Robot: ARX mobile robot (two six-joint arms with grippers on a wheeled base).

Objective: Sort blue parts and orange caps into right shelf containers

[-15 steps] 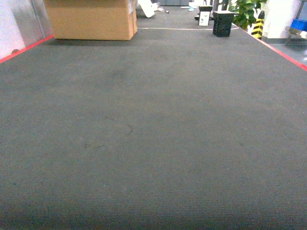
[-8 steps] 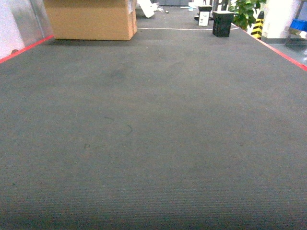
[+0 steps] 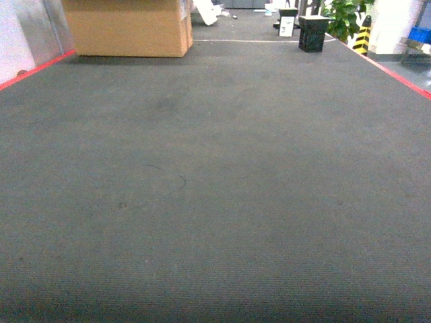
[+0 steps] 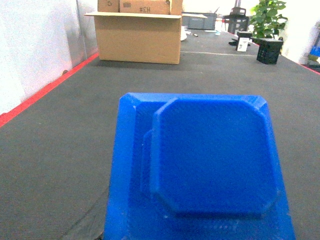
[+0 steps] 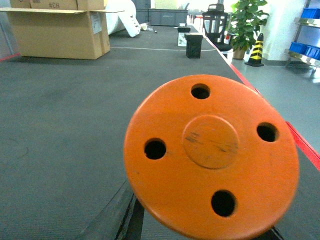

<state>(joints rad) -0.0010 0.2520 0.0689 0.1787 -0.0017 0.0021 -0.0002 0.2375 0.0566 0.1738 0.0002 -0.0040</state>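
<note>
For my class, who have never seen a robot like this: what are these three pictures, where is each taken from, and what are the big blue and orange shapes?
This is a wheeled robot with two arms, each with a camera on its wrist. The head picture looks forward and down over dark grey carpet towards a cardboard box and a black crate; neither arm shows in it.

The left wrist picture is filled by a blue part, a flat piece with cut corners on a wider blue base, close to the lens. The right wrist picture is filled by an orange cap, a disc with four holes. Each seems carried by its arm, but the fingers are hidden, so the grip cannot be confirmed. No shelf is clearly visible, only a glimpse of something blue on a rack at the far right.
</note>
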